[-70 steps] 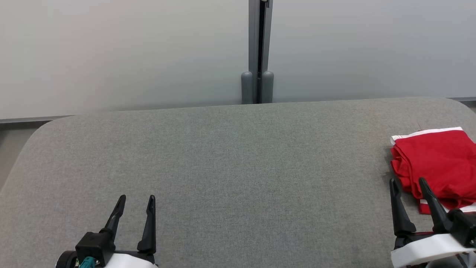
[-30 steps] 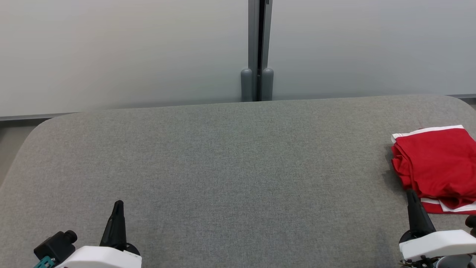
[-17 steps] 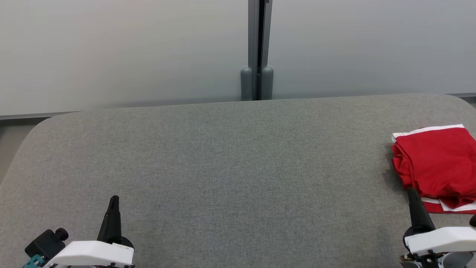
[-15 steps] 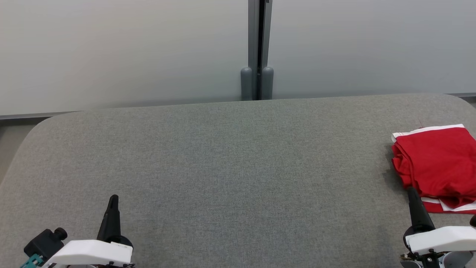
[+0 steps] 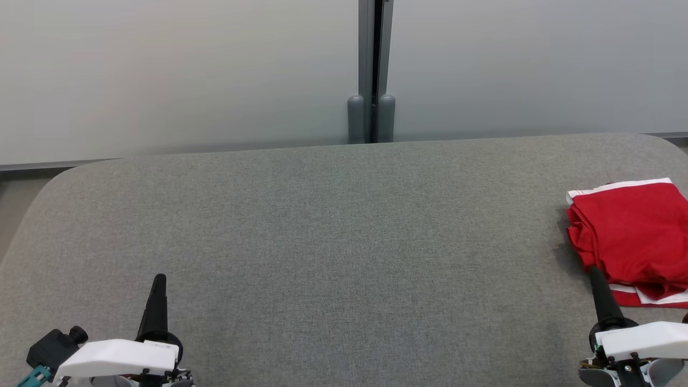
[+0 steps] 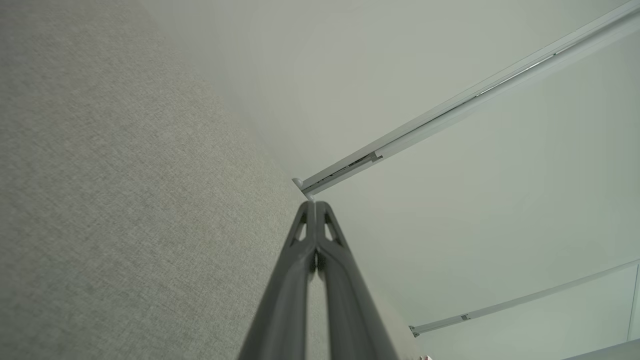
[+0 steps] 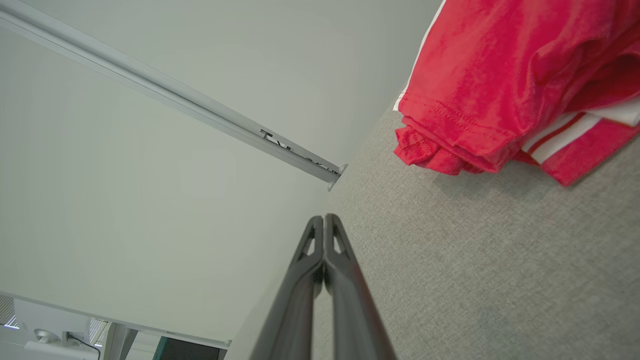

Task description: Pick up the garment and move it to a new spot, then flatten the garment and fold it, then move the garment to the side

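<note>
Grey table (image 5: 322,226), my folded red-and-white garment (image 5: 629,236) at its far right edge. It looks soft, light and floppy, best pinched through the stacked hems, I judge. My right end effector (image 5: 594,273) hovers raised, closed and empty, just beside it. My left end effector (image 5: 159,280), likewise closed, points across the table, well apart.

Left gripper (image 5: 159,282), lower left of frame: long black tapering fingers (image 5: 153,317), white wrist shell (image 5: 115,355), black plug (image 5: 54,346), teal connector (image 5: 29,376). Right gripper (image 5: 594,274), lower right: same black fingers, white shell, small screws (image 5: 623,367) beneath. Wrist views: dark grey fingers, triangular cut-outs (image 7: 310,245) near tips.
</note>
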